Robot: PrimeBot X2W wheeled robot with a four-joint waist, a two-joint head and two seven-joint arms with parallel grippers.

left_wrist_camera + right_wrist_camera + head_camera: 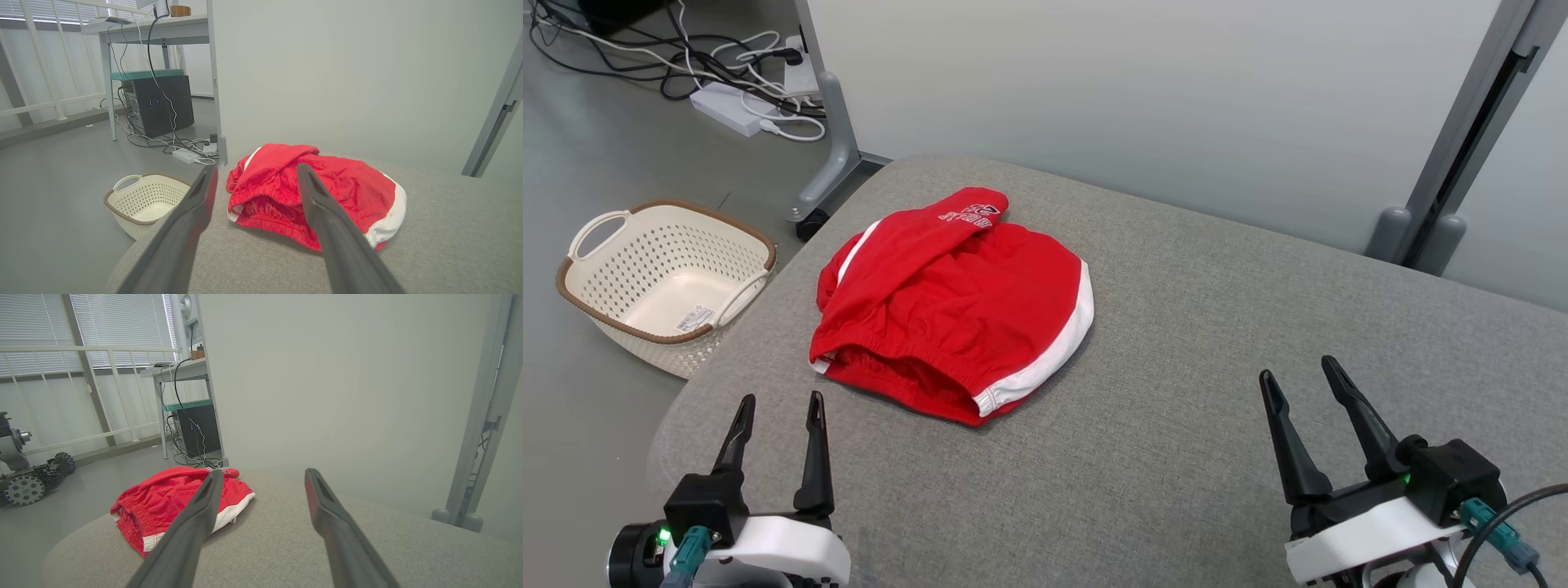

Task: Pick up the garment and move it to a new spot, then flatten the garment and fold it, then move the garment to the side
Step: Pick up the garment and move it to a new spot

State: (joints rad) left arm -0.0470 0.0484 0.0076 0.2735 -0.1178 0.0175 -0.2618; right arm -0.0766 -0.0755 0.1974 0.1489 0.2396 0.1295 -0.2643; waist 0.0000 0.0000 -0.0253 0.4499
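Garment point(947, 310) was lying on the grey pad point(1217, 343), left of the middle and closer to the far side, not far from the pad's left edge. It looked like a pair of shorts to me: bright red, with a wide white band curving down the right-hand edge and a thinner white stripe on the left. The edge facing the robot was gathered elastic, and it gaped a little so you could see red fabric inside. One flap was folded over the top, running up to the far end, where there was some white lettering I couldn't read. So the garment was loosely bunched with a few soft creases and a puffy middle, not flat at all.

Left gripper point(781, 400) sat at the near left of the pad with its fingers spread and nothing between them, pointing toward the garment from just in front of the elastic edge but not touching it. From its wrist camera the red fabric showed between and behind the two fingers. Right gripper point(1298, 369) was well off to the right over bare pad, jaws apart too and empty. Its wrist camera had the garment off to the left, partly behind one finger.

A cream basket point(666, 278) with a brown rim stood on the floor point(572, 408) just past the pad's left edge. Beyond the far side was a pale panel point(1135, 98), with cables point(686, 57) tangled at its left end.
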